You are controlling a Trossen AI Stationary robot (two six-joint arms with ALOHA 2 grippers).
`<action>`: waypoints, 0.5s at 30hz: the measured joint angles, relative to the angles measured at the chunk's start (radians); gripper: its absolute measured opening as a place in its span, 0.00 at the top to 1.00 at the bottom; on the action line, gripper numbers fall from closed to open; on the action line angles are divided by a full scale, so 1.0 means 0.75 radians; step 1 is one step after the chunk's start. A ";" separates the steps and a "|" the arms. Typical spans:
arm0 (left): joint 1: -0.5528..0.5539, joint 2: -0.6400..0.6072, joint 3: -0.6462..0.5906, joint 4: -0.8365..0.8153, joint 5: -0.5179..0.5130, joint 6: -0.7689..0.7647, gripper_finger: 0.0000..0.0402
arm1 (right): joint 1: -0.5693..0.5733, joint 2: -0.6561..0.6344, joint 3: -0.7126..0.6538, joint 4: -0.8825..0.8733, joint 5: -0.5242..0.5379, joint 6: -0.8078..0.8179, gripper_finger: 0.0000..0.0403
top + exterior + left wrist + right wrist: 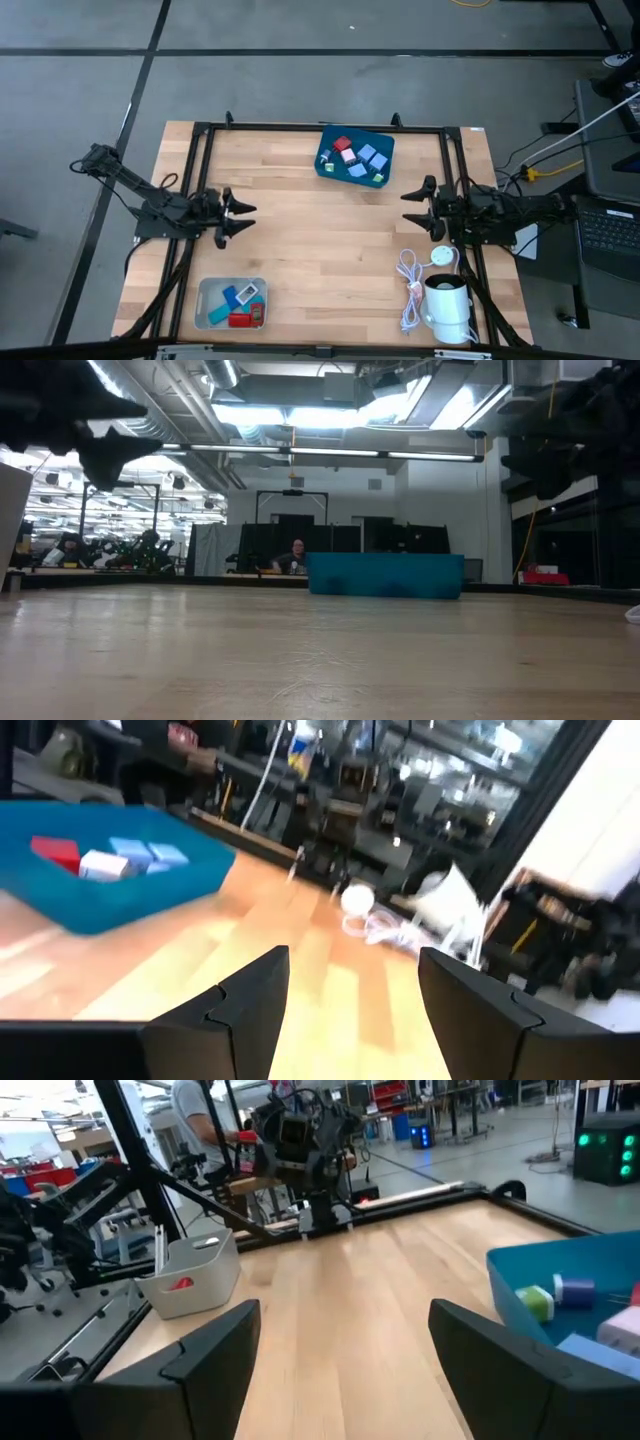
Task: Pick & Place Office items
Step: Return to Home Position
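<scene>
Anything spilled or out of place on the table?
Nothing stands out. Items sit inside the blue tray and the white bin, none loose on the table. The cable lies coiled by the white device. Left tool and right tool are open, holding nothing.

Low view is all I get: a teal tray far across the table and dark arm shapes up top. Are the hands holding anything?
Observer: No. The left hand and the right hand are both open and empty.
Operator: What's inside the tray?
Observer: The teal tray holds red, blue, lavender and white pieces.
Operator: Anything placed elsewhere?
Observer: A white bin on the left hand's side, at the edge opposite the tray, holds blue, white and red items.
</scene>
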 joint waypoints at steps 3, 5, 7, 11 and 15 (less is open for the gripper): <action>0.000 0.000 0.000 -0.058 0.018 -0.001 0.46 | 0.000 0.000 0.000 -0.001 0.001 -0.007 0.27; 0.000 0.000 0.000 -0.078 0.019 -0.001 0.46 | 0.000 0.000 0.000 -0.001 0.001 -0.007 0.27; 0.000 0.000 0.000 -0.085 0.019 -0.002 0.46 | 0.000 0.000 0.000 -0.001 0.001 -0.007 0.27; 0.000 0.000 0.000 -0.085 0.019 -0.002 0.46 | 0.000 0.000 0.000 -0.001 0.002 -0.008 0.27; -0.015 -0.142 0.001 -0.173 0.033 -0.002 0.46 | 0.000 0.000 0.000 -0.002 0.005 -0.008 0.27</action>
